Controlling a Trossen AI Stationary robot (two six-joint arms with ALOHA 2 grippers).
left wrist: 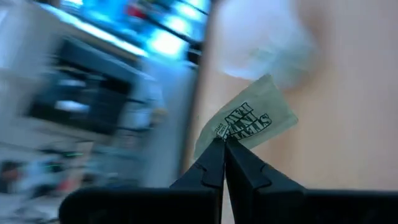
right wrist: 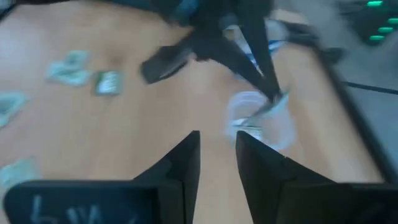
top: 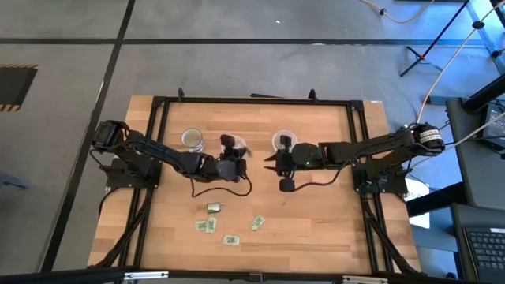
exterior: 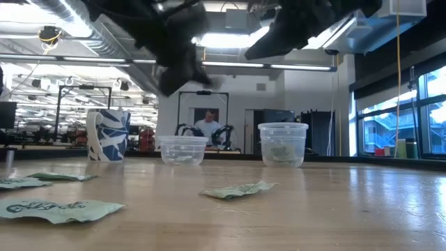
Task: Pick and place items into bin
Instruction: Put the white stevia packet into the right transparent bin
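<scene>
Left arm reaches in from the left edge of the light wooden table (top: 316, 237). Blue-and-white patterned mug (exterior: 107, 135) stands on the far left part of the table, upright. Just right of it sits a clear plastic cup (exterior: 183, 149), low and wide.

Left gripper (left wrist: 224, 147) is over that cup, raised off the table, fingers pressed together on the corner of one pale-green-and-white wrapped packet (left wrist: 247, 125). Packet hangs from the fingertips, tilted, black print visible. In the right wrist view the same packet sits right at the cup's rim; can't tell if it touches the rim.

Loose packets lie flat on the near part of the table, left of centre: an olive-gold wrapped packet (top: 213, 207) farthest in, then pale green packets (top: 206, 226) and (top: 231, 240) nearer, and one tilted pale green packet (top: 257, 223) at the right of the group. Two of the pale green ones touch side by side; all are well clear of both grippers.

Second clear plastic cup (exterior: 282, 144), taller, stands right of centre on the far side, with something pale green inside.

Right gripper (right wrist: 216, 151) is near this taller cup, raised above the table, fingers parted with a plain gap, nothing between them. Right arm comes in from the right edge.
</scene>
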